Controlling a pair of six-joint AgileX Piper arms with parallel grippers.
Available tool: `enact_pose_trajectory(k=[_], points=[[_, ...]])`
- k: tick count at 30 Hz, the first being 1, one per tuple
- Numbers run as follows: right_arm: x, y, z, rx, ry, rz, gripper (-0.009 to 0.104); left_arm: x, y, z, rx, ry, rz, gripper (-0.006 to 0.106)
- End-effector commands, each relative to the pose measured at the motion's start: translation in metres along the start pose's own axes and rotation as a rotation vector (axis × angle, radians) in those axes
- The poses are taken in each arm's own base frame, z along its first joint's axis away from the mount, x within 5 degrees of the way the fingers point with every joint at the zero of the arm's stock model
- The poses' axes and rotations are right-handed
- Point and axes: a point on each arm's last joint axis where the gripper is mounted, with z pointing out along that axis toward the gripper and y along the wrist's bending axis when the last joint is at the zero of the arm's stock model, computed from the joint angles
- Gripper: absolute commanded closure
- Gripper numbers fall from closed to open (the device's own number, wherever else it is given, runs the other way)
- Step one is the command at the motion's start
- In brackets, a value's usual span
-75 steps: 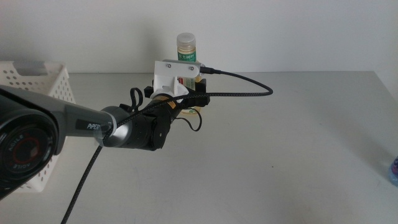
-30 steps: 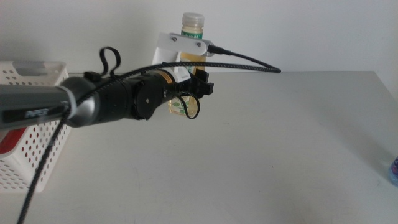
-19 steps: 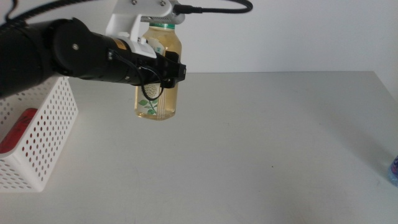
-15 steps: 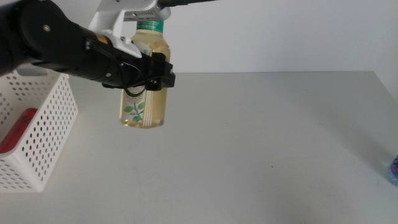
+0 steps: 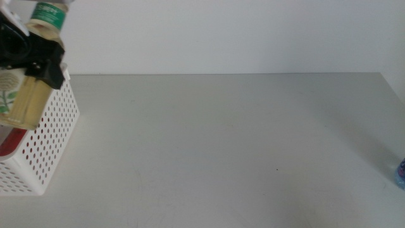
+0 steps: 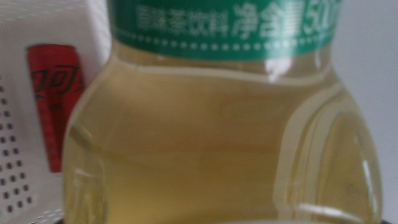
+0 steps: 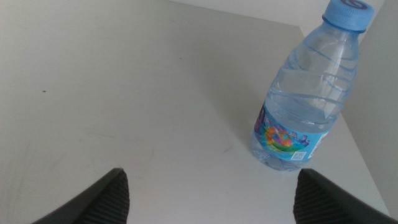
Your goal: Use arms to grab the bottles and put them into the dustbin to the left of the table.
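My left gripper [image 5: 39,62] is shut on the pale-yellow tea bottle [image 5: 25,95] with the green neck label. It holds the bottle tilted in the air over the white perforated dustbin [image 5: 50,142] at the table's left edge. In the left wrist view the tea bottle [image 6: 217,137] fills the picture. A red soda can [image 6: 55,93] lies in the dustbin below it, and the can's red body [image 5: 9,143] also shows in the middle view. My right gripper [image 7: 213,199] stands open near the clear water bottle [image 7: 308,93] with the blue cap, which stands upright at the table's right edge [image 5: 401,172].
The light-grey table [image 5: 221,145] stretches between the dustbin and the water bottle. A plain white wall rises behind it. The table's right edge runs close to the water bottle.
The left arm has lifted the tea bottle from the back middle of the table and carried it left to above the dustbin. The water bottle has not moved.
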Motion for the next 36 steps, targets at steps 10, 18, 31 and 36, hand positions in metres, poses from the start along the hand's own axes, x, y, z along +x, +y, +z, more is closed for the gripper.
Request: enact_pose_trajectory(k=[10,18,31,36], points=[[-0.007,-0.002,-0.002,0.027,-0.081,-0.015,0.027,-0.005,0.085,0.002,-0.216,0.006,-0.117,0.102],[-0.007,-0.002,-0.002,0.027,-0.081,-0.015,0.027,-0.015,0.114,0.062,-0.251,0.089,-0.123,0.102],[-0.007,-0.002,-0.002,0.027,-0.081,-0.015,0.027,-0.015,0.120,0.092,-0.226,0.164,-0.087,0.082],[-0.007,-0.002,-0.002,0.027,-0.081,-0.015,0.027,-0.014,0.120,0.092,-0.220,0.172,-0.084,0.035]])
